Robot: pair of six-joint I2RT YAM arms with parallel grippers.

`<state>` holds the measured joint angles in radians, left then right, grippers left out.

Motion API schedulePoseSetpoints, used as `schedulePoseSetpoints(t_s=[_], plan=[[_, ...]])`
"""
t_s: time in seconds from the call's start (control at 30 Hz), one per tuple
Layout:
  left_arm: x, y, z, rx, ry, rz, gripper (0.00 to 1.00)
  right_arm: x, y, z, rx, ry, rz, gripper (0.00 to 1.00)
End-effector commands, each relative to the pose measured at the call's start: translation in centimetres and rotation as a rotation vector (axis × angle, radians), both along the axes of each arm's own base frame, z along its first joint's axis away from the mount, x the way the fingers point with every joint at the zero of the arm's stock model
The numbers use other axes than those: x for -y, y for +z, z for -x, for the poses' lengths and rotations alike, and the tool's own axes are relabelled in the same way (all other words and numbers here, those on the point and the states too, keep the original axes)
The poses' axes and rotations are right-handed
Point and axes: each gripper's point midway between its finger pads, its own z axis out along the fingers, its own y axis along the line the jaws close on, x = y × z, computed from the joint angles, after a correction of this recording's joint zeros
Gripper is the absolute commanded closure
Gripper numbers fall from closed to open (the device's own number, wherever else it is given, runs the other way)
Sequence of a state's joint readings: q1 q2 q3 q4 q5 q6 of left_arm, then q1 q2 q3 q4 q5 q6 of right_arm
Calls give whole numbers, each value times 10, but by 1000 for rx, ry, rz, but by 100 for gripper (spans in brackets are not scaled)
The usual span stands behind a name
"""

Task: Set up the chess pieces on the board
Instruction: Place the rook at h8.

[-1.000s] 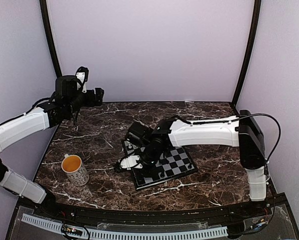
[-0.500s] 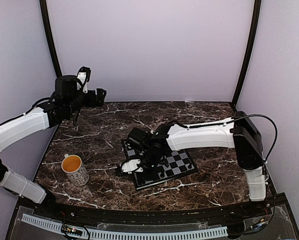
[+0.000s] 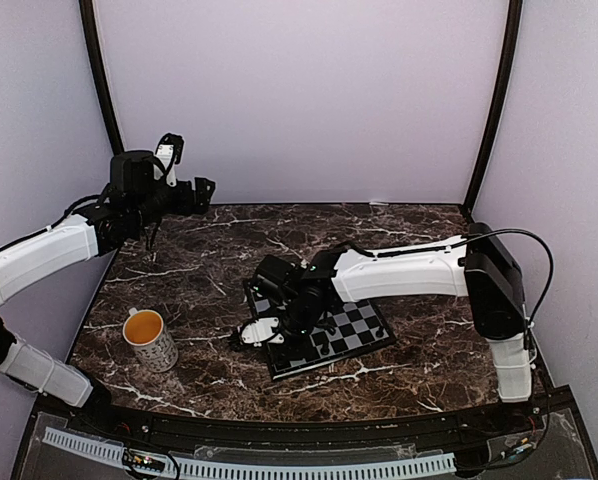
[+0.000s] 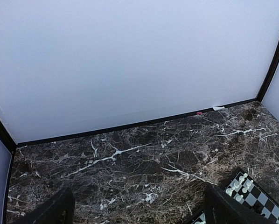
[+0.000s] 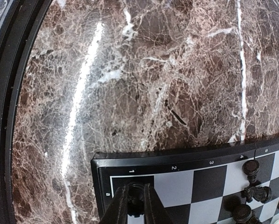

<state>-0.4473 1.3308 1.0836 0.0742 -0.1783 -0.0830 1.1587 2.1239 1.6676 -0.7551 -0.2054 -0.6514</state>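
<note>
The right fingers (image 5: 117, 210) are pressed close together around a small black chess piece (image 5: 136, 199). The piece sits on the dark corner square of the flat square chessboard (image 5: 177, 161), which has black and pale grey checks and a dark numbered rim. To the right of these fingers, along the same edge, stand three more black chess pieces (image 5: 250, 169), glossy and rounded. Beyond the fingertips spreads the counter (image 5: 130, 70), polished dark brown marble with white veins and a streak of reflected light, bounded by a raised black lip (image 5: 4, 116).

The left fingers (image 4: 55, 210) are spread wide with nothing between them. They are held high over the counter's far left corner, well apart from the board. A cluster of white chess pieces (image 4: 240, 184) shows just past the right-hand finger. Ahead of these fingers a plain pale lilac wall (image 4: 130, 60) meets the marble. Below and nearer than them stands a white patterned ceramic mug (image 3: 149, 338) with a yellow inside, apart from the board's left side.
</note>
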Motion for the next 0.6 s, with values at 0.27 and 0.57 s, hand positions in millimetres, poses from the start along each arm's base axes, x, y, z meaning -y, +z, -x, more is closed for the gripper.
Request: schedulePoseSetpoints(t_s=[0.27, 0.57], plan=[[2, 12, 4, 32, -22, 13, 2, 5, 31, -9, -24, -21, -26, 62], [3, 14, 4, 33, -31, 20, 2, 33, 75, -84, -15, -221, -133, 60]])
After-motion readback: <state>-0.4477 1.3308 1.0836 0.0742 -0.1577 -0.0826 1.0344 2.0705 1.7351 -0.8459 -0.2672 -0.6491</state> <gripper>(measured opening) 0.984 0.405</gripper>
